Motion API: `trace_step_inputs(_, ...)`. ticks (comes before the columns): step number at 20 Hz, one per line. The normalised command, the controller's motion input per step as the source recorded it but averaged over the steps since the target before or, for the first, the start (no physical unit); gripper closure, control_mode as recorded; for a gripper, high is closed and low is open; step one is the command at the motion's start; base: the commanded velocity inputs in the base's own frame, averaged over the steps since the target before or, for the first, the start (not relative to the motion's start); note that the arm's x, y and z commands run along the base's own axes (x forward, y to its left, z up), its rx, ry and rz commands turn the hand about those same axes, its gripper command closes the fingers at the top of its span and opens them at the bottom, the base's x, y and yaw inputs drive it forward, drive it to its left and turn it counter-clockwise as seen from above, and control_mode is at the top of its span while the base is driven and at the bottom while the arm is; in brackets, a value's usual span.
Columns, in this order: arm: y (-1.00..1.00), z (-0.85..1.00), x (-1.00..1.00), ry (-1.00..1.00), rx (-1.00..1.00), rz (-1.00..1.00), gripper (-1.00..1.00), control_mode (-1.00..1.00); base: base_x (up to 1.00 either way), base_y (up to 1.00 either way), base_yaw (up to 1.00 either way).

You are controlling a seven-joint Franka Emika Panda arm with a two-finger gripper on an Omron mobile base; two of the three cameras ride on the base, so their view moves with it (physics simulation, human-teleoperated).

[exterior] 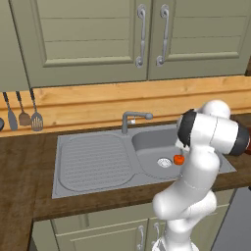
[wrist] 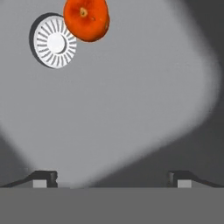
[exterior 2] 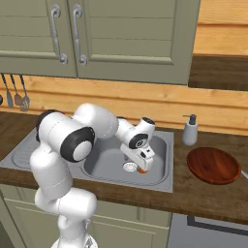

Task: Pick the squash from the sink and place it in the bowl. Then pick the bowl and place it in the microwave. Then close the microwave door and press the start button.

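Orange-red, the squash (exterior: 179,159) sits on the floor of the grey steel sink (exterior: 98,162), just beside the white round drain (exterior: 164,163); in the hand view you see the squash (wrist: 86,19) at the upper left, overlapping the edge of the drain (wrist: 53,41). Your hand (wrist: 111,178) is lowered into the basin, and its two dark fingertips stand wide apart with bare sink floor between them, holding nothing. From the right base view, the hand (exterior 2: 141,167) hangs low over the basin right by the squash (exterior 2: 142,170); whether it touches cannot be told. The bowl (exterior 2: 213,165), glossy reddish-brown, rests on the dark wooden worktop (exterior 2: 203,193) to the right of the sink, well apart from the squash. A grey soap dispenser (exterior 2: 190,130) stands behind the bowl. The bent-spout faucet (exterior: 133,119) rises at the back rim, and utensils (exterior: 23,112) hang on the wall to the left.
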Motion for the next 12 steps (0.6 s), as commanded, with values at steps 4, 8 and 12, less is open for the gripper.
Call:
trace_step_inputs(4,0.0,-0.29,0.46,0.0,0.0,0.0,-1.0,-1.0,0.0,0.0,0.0)
trace_step_inputs(8,0.0,-0.37,0.27,0.0,0.0,0.0,-1.0,-1.0,0.0,0.0,0.0)
trace_step_inputs(12,-0.01,-0.5,0.26,0.0,0.0,0.0,-1.0,-1.0,0.0,0.0,0.0)
